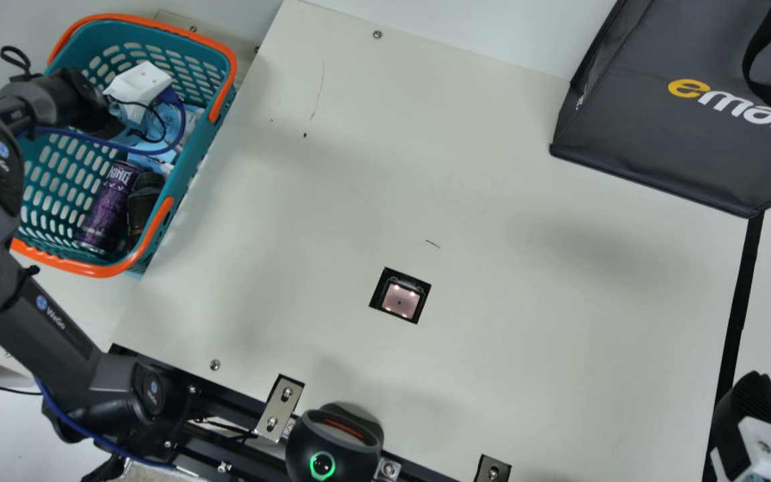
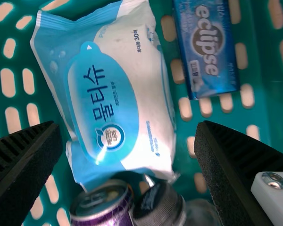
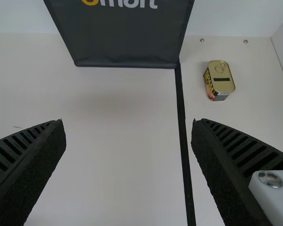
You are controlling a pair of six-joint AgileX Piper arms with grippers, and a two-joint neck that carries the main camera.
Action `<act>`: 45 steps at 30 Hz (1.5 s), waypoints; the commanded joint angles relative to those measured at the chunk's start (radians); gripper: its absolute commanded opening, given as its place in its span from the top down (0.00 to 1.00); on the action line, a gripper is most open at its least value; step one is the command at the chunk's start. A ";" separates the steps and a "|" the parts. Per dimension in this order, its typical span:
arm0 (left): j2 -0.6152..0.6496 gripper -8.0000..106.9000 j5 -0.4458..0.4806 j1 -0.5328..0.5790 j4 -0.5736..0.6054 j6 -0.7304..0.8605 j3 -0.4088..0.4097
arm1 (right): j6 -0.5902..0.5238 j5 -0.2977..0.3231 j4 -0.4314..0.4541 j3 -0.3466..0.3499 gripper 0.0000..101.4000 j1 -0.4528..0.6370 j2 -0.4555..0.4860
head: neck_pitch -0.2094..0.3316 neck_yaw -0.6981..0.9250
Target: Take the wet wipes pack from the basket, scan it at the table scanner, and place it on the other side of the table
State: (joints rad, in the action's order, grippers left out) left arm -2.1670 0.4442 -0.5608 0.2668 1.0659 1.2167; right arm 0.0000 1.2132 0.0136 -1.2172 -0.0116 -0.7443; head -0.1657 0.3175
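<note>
- The wipes (image 2: 113, 89) lie face up in the basket (image 1: 223, 104), under the left tool (image 1: 139, 87), with a purple can (image 1: 110, 207) and a blue box (image 2: 208, 52) near them.
- In the left wrist view, they show between and beyond the fingertips of the left tool (image 2: 128, 126).
- The left arm (image 1: 57, 328) bends up beside the basket, its wrist over the basket's side.
- The left tool is wide open, gripping nothing.
- The scanner (image 1: 400, 299) is set in the desk (image 1: 492, 201), apart from the basket.
- The right tool (image 1: 751, 388) is well apart from the basket, above the desk; its fingers are spread, with nothing between them.
- A dark bag (image 1: 660, 147) stands across the desk from the basket.
</note>
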 commanded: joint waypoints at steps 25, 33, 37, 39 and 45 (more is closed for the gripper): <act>-0.182 0.55 0.032 0.026 -0.084 -0.104 0.166 | 0.000 -0.001 0.000 0.000 0.06 0.000 0.000 | 0.027 0.004; -0.156 1.00 0.021 0.025 -0.102 -0.148 0.153 | 0.000 -0.001 0.000 0.000 0.06 0.000 0.000 | 0.027 0.004; -0.119 1.00 0.002 0.020 -0.114 -0.178 0.128 | 0.000 0.000 0.000 0.000 0.06 0.000 0.000 | 0.027 0.004; -0.096 1.00 -0.013 0.018 -0.112 -0.188 0.111 | 0.000 0.000 0.000 0.000 0.06 0.000 0.000 | 0.027 0.004; -0.006 1.00 -0.054 0.011 -0.052 -0.186 0.054 | 0.000 0.000 0.000 0.000 0.06 0.000 0.000 | 0.027 0.004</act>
State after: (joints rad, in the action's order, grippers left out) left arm -2.1945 0.3952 -0.5485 0.2004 0.8775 1.2803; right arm 0.0000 1.2134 0.0136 -1.2172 -0.0116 -0.7443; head -0.1657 0.3191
